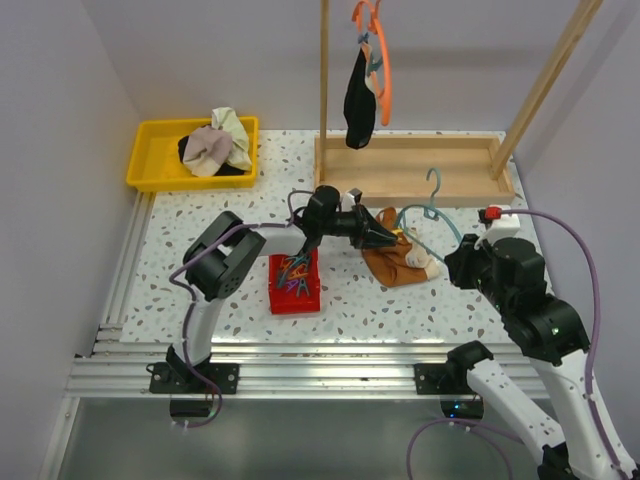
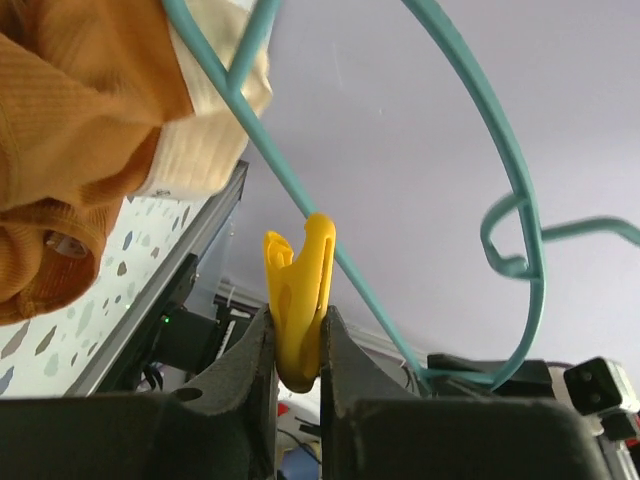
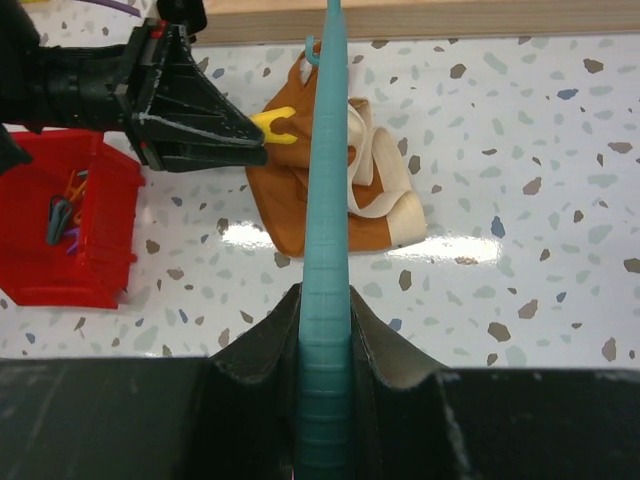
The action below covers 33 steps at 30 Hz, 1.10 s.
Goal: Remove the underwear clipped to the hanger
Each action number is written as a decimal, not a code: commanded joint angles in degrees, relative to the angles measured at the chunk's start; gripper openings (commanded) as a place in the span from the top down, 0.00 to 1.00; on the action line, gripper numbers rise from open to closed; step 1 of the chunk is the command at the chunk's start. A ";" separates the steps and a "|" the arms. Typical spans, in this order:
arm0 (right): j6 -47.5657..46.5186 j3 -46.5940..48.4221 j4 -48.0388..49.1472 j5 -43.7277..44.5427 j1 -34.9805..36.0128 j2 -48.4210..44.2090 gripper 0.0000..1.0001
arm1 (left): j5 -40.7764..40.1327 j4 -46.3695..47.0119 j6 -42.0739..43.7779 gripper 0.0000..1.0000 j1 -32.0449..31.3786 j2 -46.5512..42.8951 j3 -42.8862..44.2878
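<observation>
Left hand clamped on a yellow clip; right hand clamped on the teal hanger.

The clip's open end sits just beside the teal hanger's wire; whether it bites the wire is hard to tell. The brown underwear, with cream parts, lies crumpled on the worktop under that hanger, near the left hand's tip. A red box of clips sits beside the left arm. The black underwear hangs from an orange hanger on the wooden rack behind.
</observation>
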 commanded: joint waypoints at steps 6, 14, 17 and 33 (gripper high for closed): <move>2.53 1.73 2.21 3.73 -0.07 0.34 1.00 | -8.90 -49.49 43.83 1.00 3.66 -18.82 5.46; 5.26 3.39 3.88 0.49 -0.16 0.26 1.00 | -25.37 -63.61 60.67 1.00 4.89 -38.68 -8.65; 6.14 4.36 5.55 -0.66 -0.16 -0.27 1.00 | -27.48 -64.32 61.99 1.00 4.81 -43.35 -13.58; 1.14 30.27 9.23 8.91 -0.07 15.00 1.00 | -37.24 -68.71 69.55 0.78 4.89 -38.19 -14.04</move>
